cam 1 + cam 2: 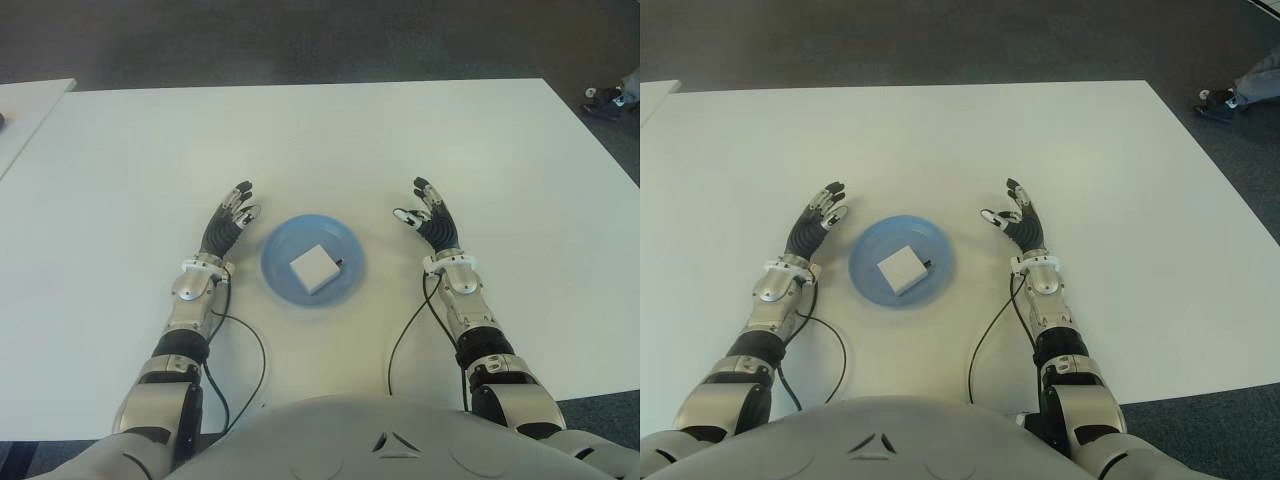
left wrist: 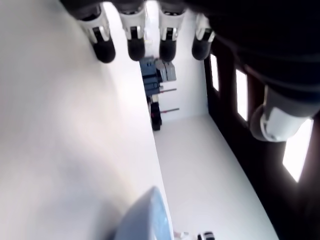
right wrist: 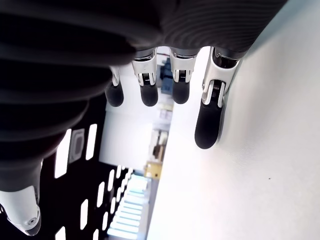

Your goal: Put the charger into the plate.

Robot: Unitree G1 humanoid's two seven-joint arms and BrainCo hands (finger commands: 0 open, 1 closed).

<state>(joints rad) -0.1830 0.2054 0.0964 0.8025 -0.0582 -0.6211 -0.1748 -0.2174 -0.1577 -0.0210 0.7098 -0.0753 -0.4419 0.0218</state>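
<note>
A white square charger [image 1: 312, 268] lies inside the blue plate [image 1: 280, 248] on the white table [image 1: 320, 140], right in front of me. My left hand [image 1: 231, 218] is to the left of the plate, fingers stretched out and holding nothing. My right hand [image 1: 430, 212] is to the right of the plate, also open and empty. Both wrist views show straight fingertips [image 2: 135, 49] [image 3: 207, 126] with nothing between them. A sliver of the plate's rim [image 2: 145, 220] shows in the left wrist view.
Black cables [image 1: 240, 340] run from both wrists back along the table toward my body. A second white table [image 1: 20, 110] stands at the far left. A person's shoe [image 1: 610, 98] shows on the floor at the far right.
</note>
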